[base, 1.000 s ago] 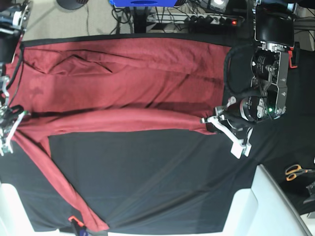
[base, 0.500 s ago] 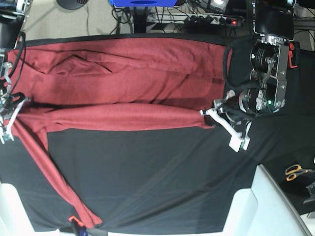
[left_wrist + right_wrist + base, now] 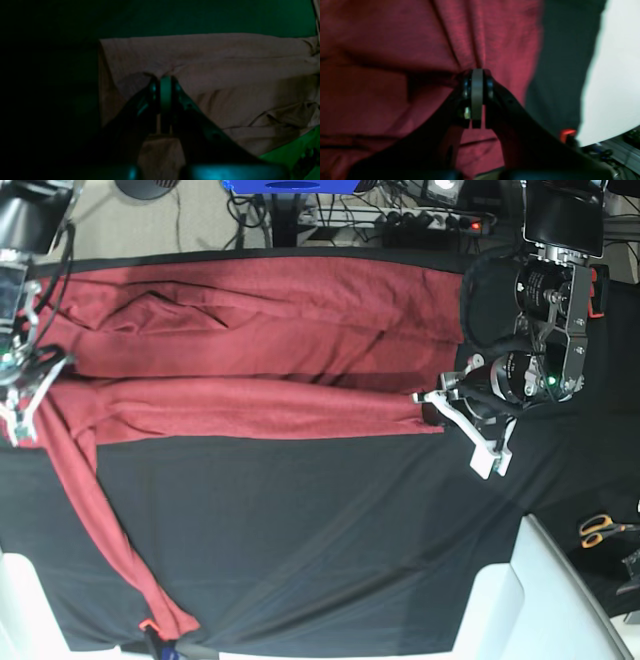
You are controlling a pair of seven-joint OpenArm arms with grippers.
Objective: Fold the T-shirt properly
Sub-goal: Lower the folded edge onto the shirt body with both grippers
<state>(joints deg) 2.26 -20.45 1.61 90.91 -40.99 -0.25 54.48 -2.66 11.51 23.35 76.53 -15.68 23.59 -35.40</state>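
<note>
The brick-red T-shirt (image 3: 250,330) lies spread across the far half of the black cloth (image 3: 320,530), its near edge doubled back into a long fold. My left gripper (image 3: 428,402) is shut on that fold's right end. The left wrist view is dark, with the left gripper (image 3: 165,78) pinching the pale-looking T-shirt (image 3: 212,62). My right gripper (image 3: 33,375) is shut on the fold's left end, and the right wrist view shows the right gripper (image 3: 477,71) with the T-shirt (image 3: 395,50) bunched in it. One sleeve (image 3: 110,520) trails to the front edge.
Orange-handled scissors (image 3: 603,528) lie at the right on the cloth. White table corners (image 3: 540,600) show at the front left and right. A small orange clip (image 3: 148,625) sits by the sleeve's end. Cables and a power strip (image 3: 440,220) run behind the far edge.
Both grippers have carried the folded edge toward the far side, so more black cloth shows in front. The trailing sleeve has been dragged along and hangs straighter.
</note>
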